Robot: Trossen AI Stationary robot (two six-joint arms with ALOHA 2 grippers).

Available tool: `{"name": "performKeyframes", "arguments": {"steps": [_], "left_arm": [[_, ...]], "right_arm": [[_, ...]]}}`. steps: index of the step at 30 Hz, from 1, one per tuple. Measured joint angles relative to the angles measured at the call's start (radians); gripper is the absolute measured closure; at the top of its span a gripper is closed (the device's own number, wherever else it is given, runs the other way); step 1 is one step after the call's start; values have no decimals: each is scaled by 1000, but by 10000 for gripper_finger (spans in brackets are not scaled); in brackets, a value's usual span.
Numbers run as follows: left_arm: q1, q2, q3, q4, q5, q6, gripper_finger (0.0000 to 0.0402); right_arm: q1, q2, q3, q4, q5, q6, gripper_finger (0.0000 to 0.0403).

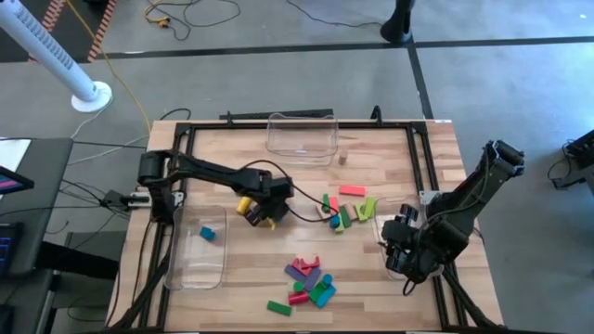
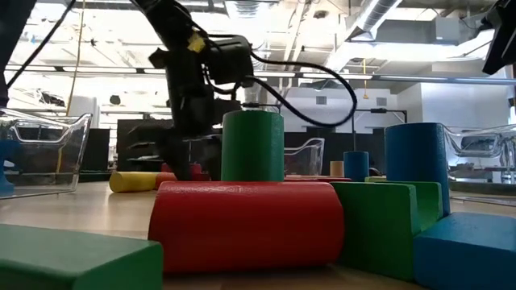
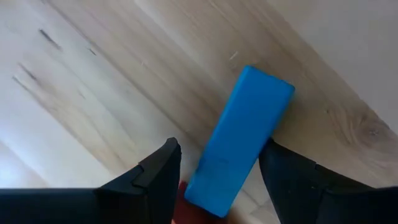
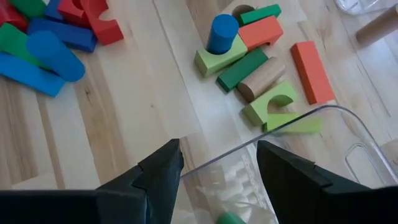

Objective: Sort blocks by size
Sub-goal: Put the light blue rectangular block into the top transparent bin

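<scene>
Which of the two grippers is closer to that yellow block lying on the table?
The left. The left gripper hovers just beside the yellow block, its fingers straddling a blue block. The right gripper is far across the table, over a clear bin.

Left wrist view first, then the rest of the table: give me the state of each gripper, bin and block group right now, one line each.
left gripper: open, fingers either side of the blue bar
blue bar: flat on the wood, not lifted
right gripper: open, empty, above the right bin's rim
right bin: upright, a green block inside
left bin: upright, one blue block inside
far bin: upright, contents unclear
front cluster: loose, unsorted
</scene>
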Motion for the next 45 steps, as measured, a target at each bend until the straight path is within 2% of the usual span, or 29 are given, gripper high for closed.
{"name": "performKeyframes", "arguments": {"steps": [4,11,20,25,30,36,42,45], "left_arm": [[12,53,60,-94,25,-34,216],[14,65,88,-152,50,-35,301],[14,2,81,-153,108,-69,304],[15,-105,81,-140,204,-99,303],[21,-242,82,-93,350,-138,303],[40,-358,83,-37,576,-217,303],[46,-384,83,-35,707,-255,303],[45,-384,83,-35,733,-256,303]], "right_arm": [[0,0,0,0,3,0,163],[0,0,0,35,11,-29,163],[-2,0,0,59,60,-97,163],[-3,0,0,134,123,-201,163],[-30,0,0,295,186,-414,163],[-117,8,0,556,190,-777,163],[-205,63,0,907,184,-1242,163],[-248,108,0,1067,124,-1430,163]]}}
